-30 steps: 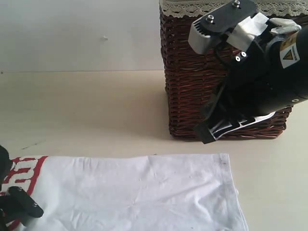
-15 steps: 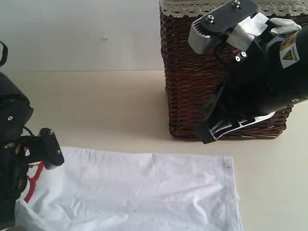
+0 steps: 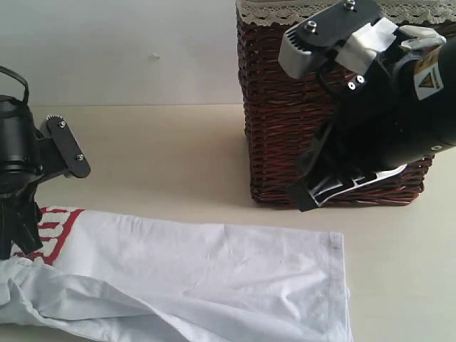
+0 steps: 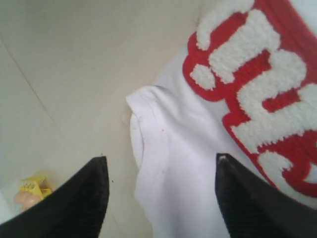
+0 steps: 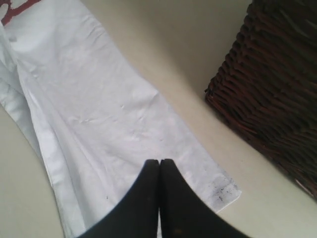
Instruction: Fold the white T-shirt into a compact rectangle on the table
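Note:
The white T-shirt (image 3: 214, 271) lies as a long strip along the front of the table (image 3: 157, 157), with a loose fold along its near edge. Its red fuzzy letters (image 3: 50, 231) show at the left end. My left gripper (image 4: 161, 157) hangs open just above that end, over a sleeve hem (image 4: 143, 124) beside the letters (image 4: 257, 84), holding nothing. My right gripper (image 5: 159, 161) is shut and empty, raised over the shirt's right end (image 5: 99, 114). In the exterior view the right gripper (image 3: 303, 203) hovers in front of the basket.
A dark brown wicker basket (image 3: 285, 121) with cream lace trim stands at the back right, close behind the right arm and near the shirt's corner (image 5: 223, 191). A small yellow object (image 4: 32, 188) lies on the table near the left fingers. A white wall runs behind the table.
My left gripper has opened, let go of the shirt and lifted back from it. The shirt's left end now lies folded over, with the red letters showing. The right arm has not moved.

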Controlling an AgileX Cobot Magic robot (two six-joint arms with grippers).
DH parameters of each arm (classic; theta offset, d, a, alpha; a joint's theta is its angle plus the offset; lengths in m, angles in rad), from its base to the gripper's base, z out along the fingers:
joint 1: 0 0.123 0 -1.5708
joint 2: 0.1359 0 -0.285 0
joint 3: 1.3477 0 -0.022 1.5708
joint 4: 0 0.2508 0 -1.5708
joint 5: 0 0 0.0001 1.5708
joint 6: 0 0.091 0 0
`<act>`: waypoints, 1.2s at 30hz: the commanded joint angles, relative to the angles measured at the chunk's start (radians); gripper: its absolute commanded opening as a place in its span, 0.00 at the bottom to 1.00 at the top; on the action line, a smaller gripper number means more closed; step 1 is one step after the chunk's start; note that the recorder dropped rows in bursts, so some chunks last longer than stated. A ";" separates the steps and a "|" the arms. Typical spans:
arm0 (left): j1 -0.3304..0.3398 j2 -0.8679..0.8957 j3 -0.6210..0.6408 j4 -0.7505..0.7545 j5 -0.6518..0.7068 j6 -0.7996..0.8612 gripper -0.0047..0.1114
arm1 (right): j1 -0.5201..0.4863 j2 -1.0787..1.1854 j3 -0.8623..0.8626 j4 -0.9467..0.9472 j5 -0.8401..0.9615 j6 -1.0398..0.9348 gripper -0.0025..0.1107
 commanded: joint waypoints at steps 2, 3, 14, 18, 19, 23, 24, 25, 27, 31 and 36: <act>-0.003 -0.039 -0.004 -0.183 0.013 0.023 0.56 | 0.003 -0.006 -0.005 0.001 -0.006 -0.008 0.02; -0.003 -0.046 -0.004 -0.238 0.030 0.050 0.56 | 0.003 -0.006 -0.005 0.001 -0.004 -0.008 0.02; -0.003 -0.074 0.073 -0.495 0.165 0.050 0.64 | 0.003 -0.006 -0.005 0.001 0.019 -0.008 0.02; -0.003 -0.074 0.130 -0.497 0.107 -0.007 0.66 | 0.003 -0.006 -0.005 0.001 0.023 -0.008 0.02; -0.003 -0.074 0.140 -0.518 0.092 -0.007 0.66 | 0.003 -0.006 -0.005 0.001 0.023 -0.008 0.02; -0.003 -0.074 0.160 -0.674 0.019 0.095 0.66 | 0.003 -0.006 -0.005 0.001 0.023 -0.008 0.02; -0.003 -0.074 0.166 -0.705 0.003 0.128 0.66 | 0.003 -0.006 -0.005 0.001 0.023 -0.008 0.02; -0.003 -0.074 0.170 -0.715 0.000 0.150 0.66 | 0.003 -0.006 -0.005 0.001 0.023 -0.008 0.02; -0.003 -0.074 0.183 -0.683 0.013 0.156 0.66 | 0.003 -0.006 -0.005 0.001 0.025 -0.008 0.02; -0.003 -0.074 0.243 -0.561 0.052 0.149 0.66 | 0.003 -0.006 -0.005 0.001 0.027 -0.008 0.02; -0.003 -0.069 0.320 -0.480 0.003 0.149 0.66 | 0.003 -0.006 -0.005 0.001 0.029 -0.008 0.02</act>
